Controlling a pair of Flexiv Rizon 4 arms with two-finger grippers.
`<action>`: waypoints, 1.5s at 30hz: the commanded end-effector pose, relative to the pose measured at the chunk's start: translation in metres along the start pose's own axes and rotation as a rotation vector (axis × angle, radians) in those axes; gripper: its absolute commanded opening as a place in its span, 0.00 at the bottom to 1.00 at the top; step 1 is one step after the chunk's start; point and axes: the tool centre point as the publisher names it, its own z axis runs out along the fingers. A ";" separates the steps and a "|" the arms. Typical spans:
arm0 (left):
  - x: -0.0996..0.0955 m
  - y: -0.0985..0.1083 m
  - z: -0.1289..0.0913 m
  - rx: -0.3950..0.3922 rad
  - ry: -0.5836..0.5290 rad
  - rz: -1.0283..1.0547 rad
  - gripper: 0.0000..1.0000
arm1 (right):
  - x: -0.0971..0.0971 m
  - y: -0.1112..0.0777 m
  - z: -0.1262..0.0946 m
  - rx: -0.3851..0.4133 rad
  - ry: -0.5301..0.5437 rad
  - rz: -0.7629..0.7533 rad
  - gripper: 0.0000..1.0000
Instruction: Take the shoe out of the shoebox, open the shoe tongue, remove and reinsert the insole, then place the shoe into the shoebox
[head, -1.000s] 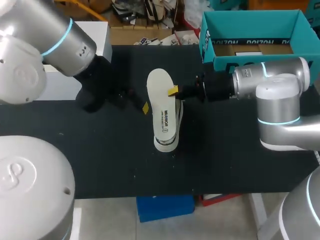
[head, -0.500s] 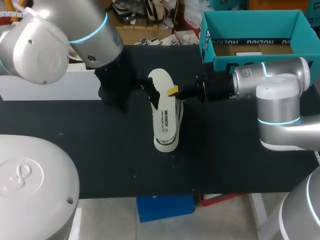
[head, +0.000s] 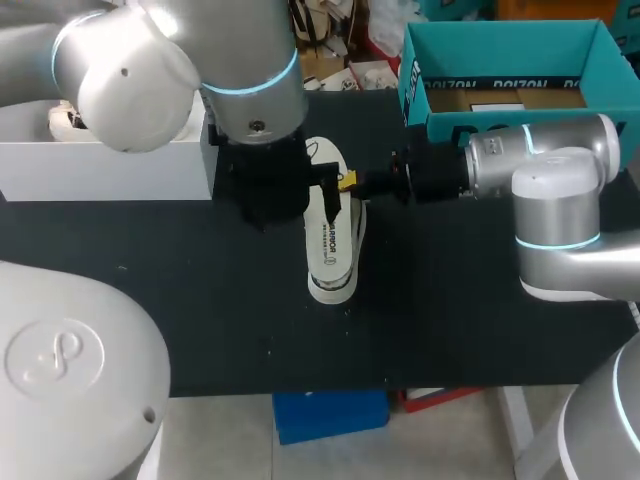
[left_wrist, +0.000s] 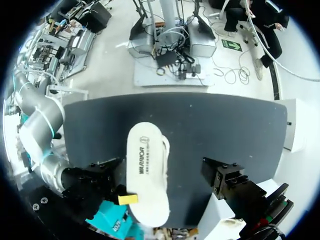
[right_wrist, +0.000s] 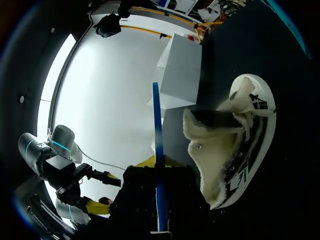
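Note:
A white shoe (head: 330, 245) stands upright in the middle of the black table, under a printed insole held above it. The left wrist view looks down on that insole (left_wrist: 146, 170). My left gripper (head: 320, 195) hangs open just above the shoe's toe half; one black finger (left_wrist: 220, 176) shows beside the shoe. My right gripper (head: 350, 182) is shut, with its yellow tips pinching the insole's edge. In the right wrist view the fleece-lined opening (right_wrist: 220, 155) lies beside that gripper. The teal shoebox (head: 500, 120) stands open at the back right.
A white box (head: 100, 165) stands at the table's left, behind my left arm. That bulky arm hides the table left of the shoe. Bare black tabletop (head: 450, 330) lies in front of the shoe.
My left arm has swung right from the table's left side until its open gripper is over the shoe. The right arm and the shoe have stayed put.

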 end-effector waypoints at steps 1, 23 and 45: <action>-0.005 -0.001 0.004 -0.001 0.121 -0.007 1.00 | 0.000 0.000 0.000 0.000 -0.001 0.000 0.00; -0.029 -0.002 0.022 -0.011 0.008 0.026 1.00 | 0.000 0.000 0.000 0.000 -0.001 0.000 0.00; -0.040 0.066 0.030 0.020 0.085 0.095 1.00 | 0.000 0.000 0.000 0.000 -0.001 0.000 0.00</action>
